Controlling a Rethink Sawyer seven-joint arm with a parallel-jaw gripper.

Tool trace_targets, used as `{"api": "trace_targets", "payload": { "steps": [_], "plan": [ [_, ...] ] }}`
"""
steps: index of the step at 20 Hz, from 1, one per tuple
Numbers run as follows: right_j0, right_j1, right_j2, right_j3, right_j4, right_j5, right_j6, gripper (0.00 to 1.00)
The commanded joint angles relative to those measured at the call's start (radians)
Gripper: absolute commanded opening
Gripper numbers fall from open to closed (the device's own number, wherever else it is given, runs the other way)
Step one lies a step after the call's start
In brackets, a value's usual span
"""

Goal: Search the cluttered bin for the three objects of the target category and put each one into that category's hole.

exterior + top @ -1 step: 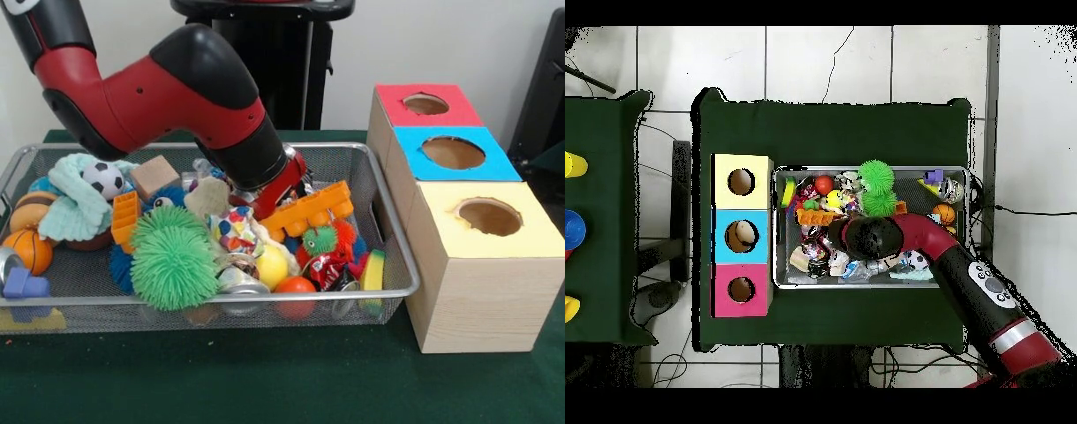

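A wire mesh bin (402, 265) holds a heap of toys. Among them are two green spiky balls (172, 256), an orange plastic block piece (309, 210), a soccer ball (104, 179), a basketball (29, 250), a wooden cube (154, 175) and a yellow ball (272, 265). The arm's wrist (269, 172) reaches down into the middle of the bin behind the orange piece. The gripper below it is buried among the toys and hidden. From overhead, the arm's end (865, 237) covers the bin's centre.
Beside the bin stand three joined boxes with round holes: red (425, 104), blue (452, 152) and yellow (488, 216). Overhead, something tan lies in the blue hole (741, 235). A can (240, 281), an orange ball (296, 287) and a teal cloth (75, 203) also lie in the bin.
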Motion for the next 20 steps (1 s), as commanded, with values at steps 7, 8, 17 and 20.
{"api": "trace_targets", "payload": {
  "steps": [7, 8, 17, 20],
  "plan": [
    [0.064, -0.186, -0.032, -0.170, 0.007, 0.088, -0.087, 1.00],
    [0.063, -0.196, -0.029, -0.169, 0.021, 0.103, -0.088, 1.00],
    [0.070, -0.257, -0.030, -0.180, 0.083, 0.203, -0.123, 1.00],
    [0.075, -0.269, -0.034, -0.184, 0.085, 0.216, -0.132, 1.00]
  ]
}}
